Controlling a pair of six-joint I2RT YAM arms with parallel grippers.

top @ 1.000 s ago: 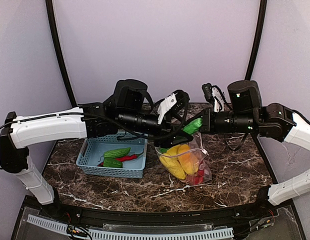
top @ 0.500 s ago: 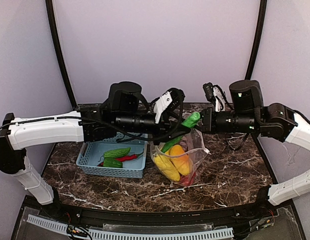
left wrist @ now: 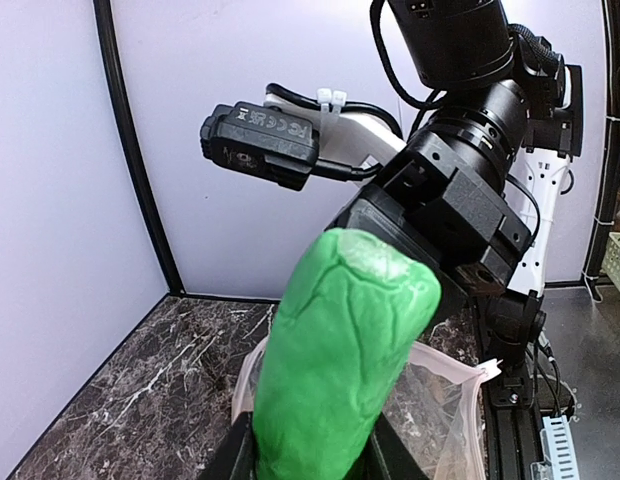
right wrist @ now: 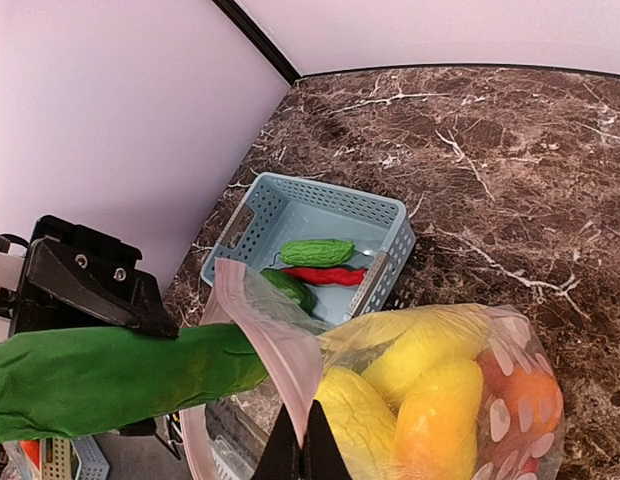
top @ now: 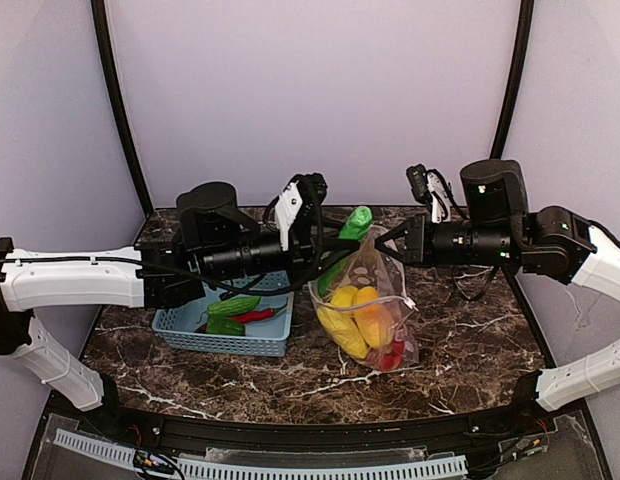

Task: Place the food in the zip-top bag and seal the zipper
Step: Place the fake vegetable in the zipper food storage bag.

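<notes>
**Green veg re-angled at bag mouth, not yet dropped**

Over the last sec: L claw [left wrist: 315, 450] has stayed clamped on the green veg piece [left wrist: 340, 350]. The L arm has drawn back toward its own side. The piece used to lie lower and lean out over the bag toward the R arm. It now stands steeper, beside the mouth's L edge. My read is that it's being lined up to go in end-first, so this item isn't delivered yet.

Axis: long axis steeply tilted. Upper, free end points up toward the R wrist. Per R wrist view, the lower end reaches the rim of the zip-top bag [right wrist: 275, 335] and looks just inside. How deep, can't tell.

R claw [right wrist: 302, 450] is pinched together on the bag's rim, holding the mouth up and open. The bag's base sits on the counter [top: 460, 350], w/ yellow pcs [top: 345, 320] and some orange and red food already in it.

Left in the basket [top: 230, 343]: two cucumbers [top: 233, 305] and a chili [top: 255, 316]. So there's more loading to do, and the zipper isn't closed yet.
</notes>
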